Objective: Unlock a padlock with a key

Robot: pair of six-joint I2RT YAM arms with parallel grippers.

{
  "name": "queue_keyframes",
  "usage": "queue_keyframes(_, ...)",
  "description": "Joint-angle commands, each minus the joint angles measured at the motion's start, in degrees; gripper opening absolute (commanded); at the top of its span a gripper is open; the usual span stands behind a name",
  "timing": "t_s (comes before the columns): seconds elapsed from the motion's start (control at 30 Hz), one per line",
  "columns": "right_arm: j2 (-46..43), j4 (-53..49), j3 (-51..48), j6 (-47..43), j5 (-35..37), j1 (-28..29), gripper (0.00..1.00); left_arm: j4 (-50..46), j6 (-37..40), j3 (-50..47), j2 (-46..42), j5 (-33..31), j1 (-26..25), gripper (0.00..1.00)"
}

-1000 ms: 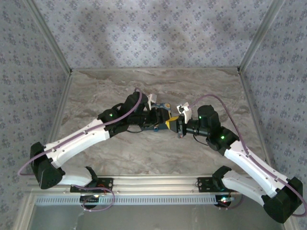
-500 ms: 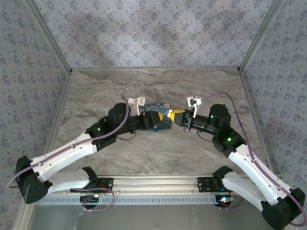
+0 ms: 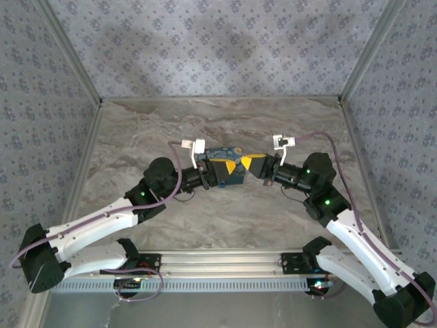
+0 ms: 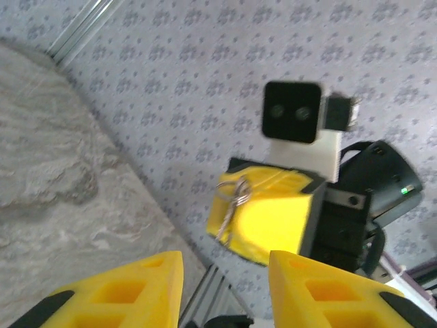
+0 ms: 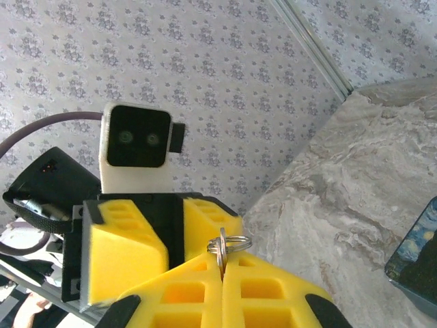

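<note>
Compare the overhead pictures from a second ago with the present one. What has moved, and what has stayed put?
Both arms lowered their elbows and their wrists drew back from the centre, the left one leftward and the right one rightward. The left gripper and right gripper now face each other. The right jaws are shut on the key ring and the left jaws stand open. The blue starry box stayed in place.

Key ring point(image 5: 229, 244) upright in the right gripper's point(image 5: 222, 272) closed yellow jaws, blue starry box point(image 5: 418, 254) nearby.
</note>
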Motion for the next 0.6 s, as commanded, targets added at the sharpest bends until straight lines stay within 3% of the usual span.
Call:
queue_keyframes(0.0,-1.24,3.1,-0.46,2.49,-0.95,-0.07,0.0,5.52,1.85,-0.07,-0.77,2.24,-0.7,0.38)
queue_keyframes(0.27,-1.51,5.49,-0.81,4.56,-1.54,0.38,0.0,5.92,2.26,1.53,1.3,3.24,-1.61,0.37)
queue_keyframes(0.57,-1.97,6.08,-0.99,4.92,-2.17,1.23,0.0,6.03,3.0,3.52,3.03,4.35,-1.91,0.3)
